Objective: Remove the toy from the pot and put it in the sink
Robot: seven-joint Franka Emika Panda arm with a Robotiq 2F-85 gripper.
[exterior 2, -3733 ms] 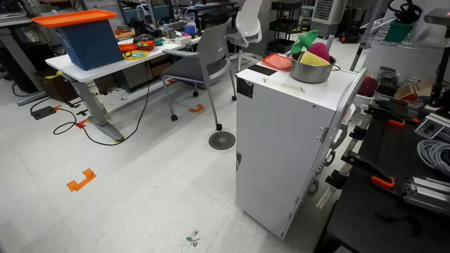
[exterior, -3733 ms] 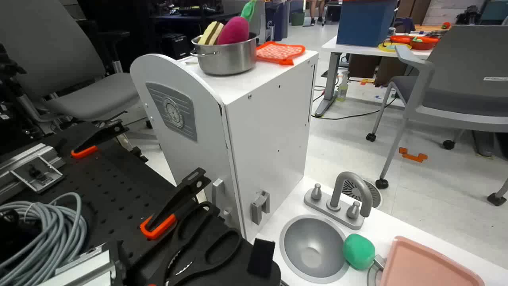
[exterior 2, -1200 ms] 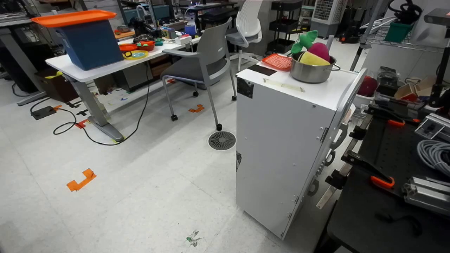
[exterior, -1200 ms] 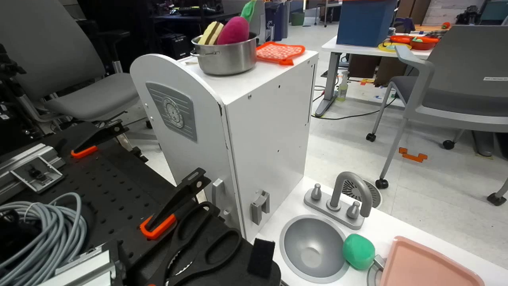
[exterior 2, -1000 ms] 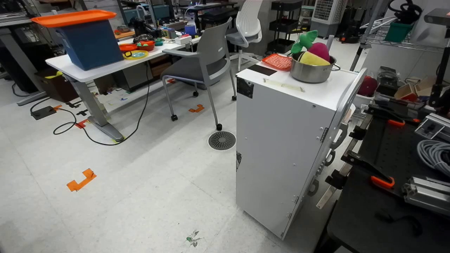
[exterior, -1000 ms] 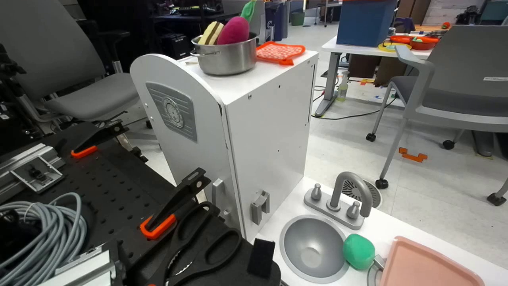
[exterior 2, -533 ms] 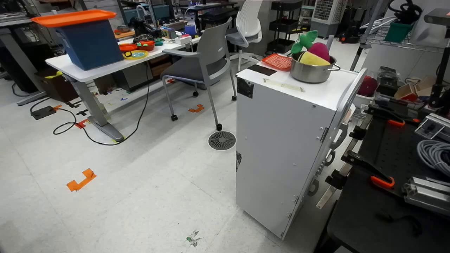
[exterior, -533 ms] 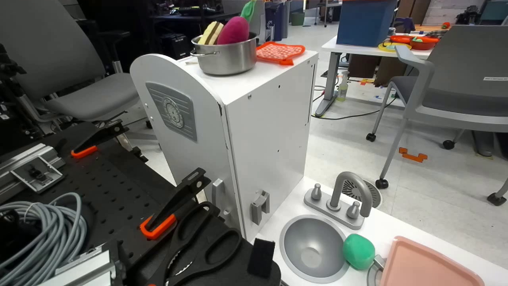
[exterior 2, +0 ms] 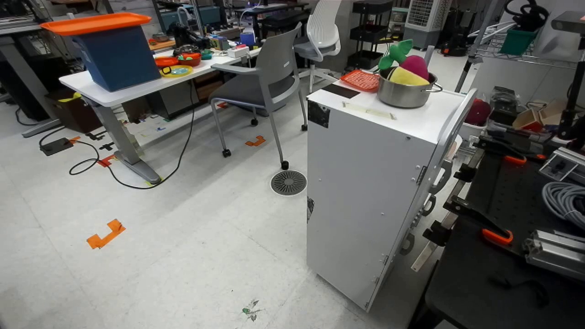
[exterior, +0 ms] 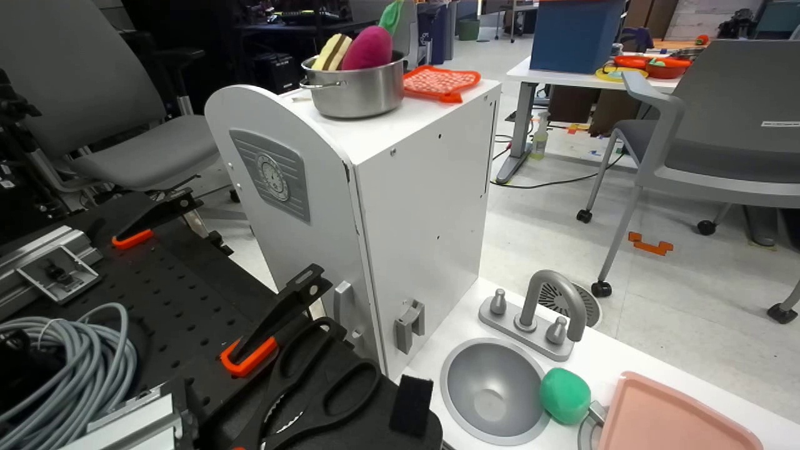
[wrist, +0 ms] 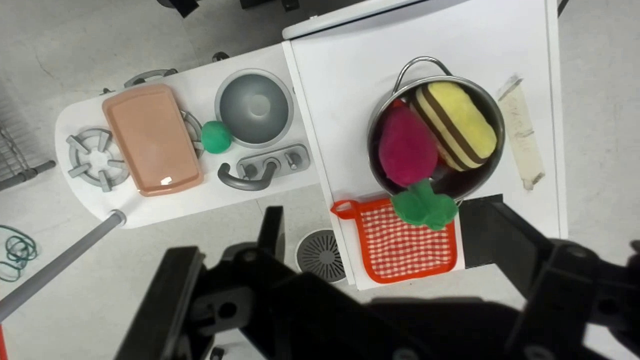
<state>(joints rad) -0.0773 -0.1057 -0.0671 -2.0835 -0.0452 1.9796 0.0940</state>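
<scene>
Checking both exterior views, we find nothing the task names has shifted these last seconds, so we judge the removal not yet begun. Left to right in the wrist view, we have the green ball [wrist: 216,137] at the eight o'clock rim of the sink [wrist: 242,100]. Next comes the claw [wrist: 387,212], its jaws wide apart, gripping nothing; whether it has moved, we cannot tell. Beyond it, toward twelve, we find the magenta toy [wrist: 407,147] in the pot [wrist: 460,181] on the white cabinet, at the pot's nine o'clock side, with the striped cake [wrist: 460,120] at two. The toy's long axis runs from half past eleven to half past five, its green leaves [wrist: 426,207] at the latter end reaching past the rim. From there, we judge, the sink lies toward half past nine.
</scene>
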